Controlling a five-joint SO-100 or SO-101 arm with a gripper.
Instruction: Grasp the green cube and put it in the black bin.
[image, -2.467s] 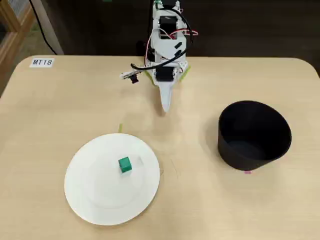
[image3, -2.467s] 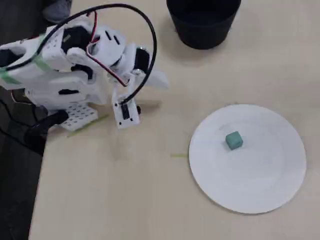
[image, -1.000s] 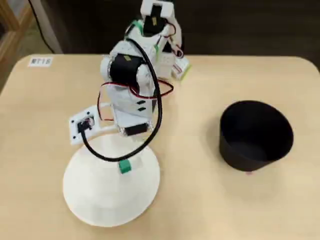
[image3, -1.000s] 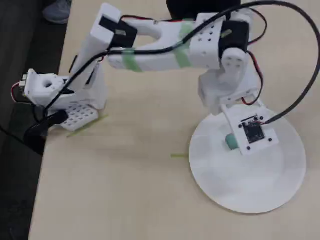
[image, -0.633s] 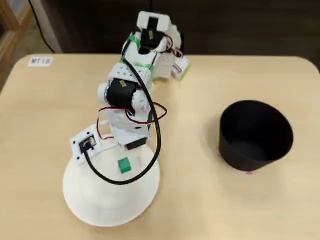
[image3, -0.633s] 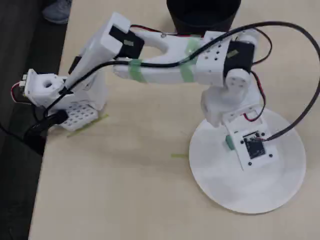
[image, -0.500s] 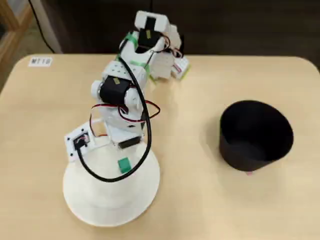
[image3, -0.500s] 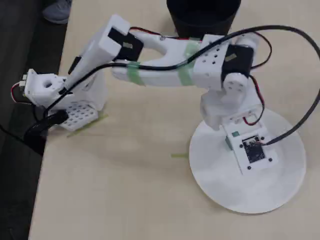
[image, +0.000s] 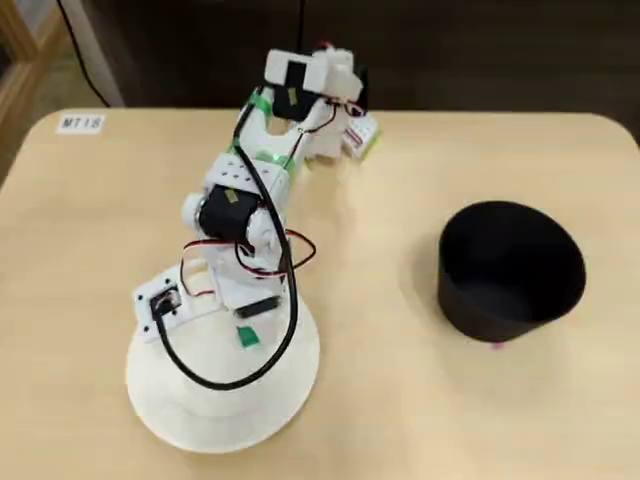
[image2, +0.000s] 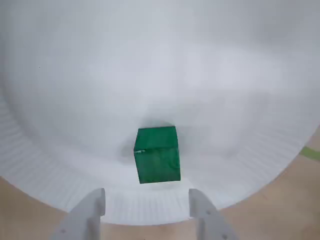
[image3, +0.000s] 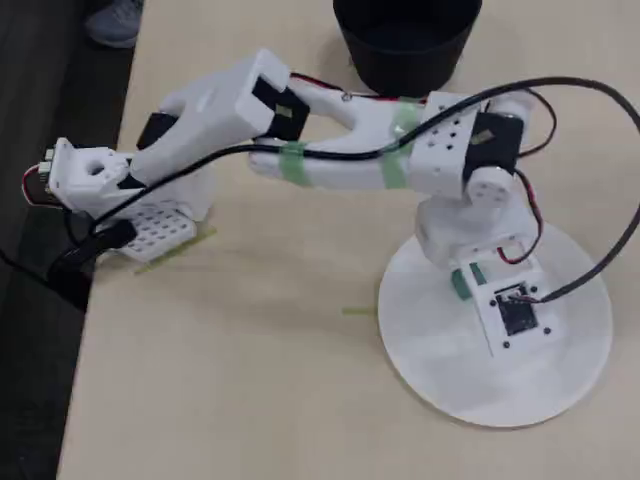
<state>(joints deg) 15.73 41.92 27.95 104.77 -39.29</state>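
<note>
The green cube (image2: 157, 155) lies on the white plate (image2: 150, 65), near its rim. It also shows in both fixed views (image: 247, 336) (image3: 463, 283), partly hidden by the arm. My gripper (image2: 146, 196) is open and empty. Its two white fingers (image2: 95, 206) stand apart just short of the cube, one on each side of its line. In both fixed views the gripper (image: 246, 320) (image3: 461, 268) points down over the plate (image: 220, 405) (image3: 480, 390). The black bin (image: 510, 270) (image3: 405, 35) stands apart on the table, empty as far as I can see.
The arm's base (image: 310, 80) (image3: 150, 230) sits at the table's edge. A black cable (image: 225, 378) loops over the plate. A thin green tape strip (image2: 311, 152) (image3: 358, 311) lies on the tan table beside the plate. A label (image: 80, 123) sits at one corner.
</note>
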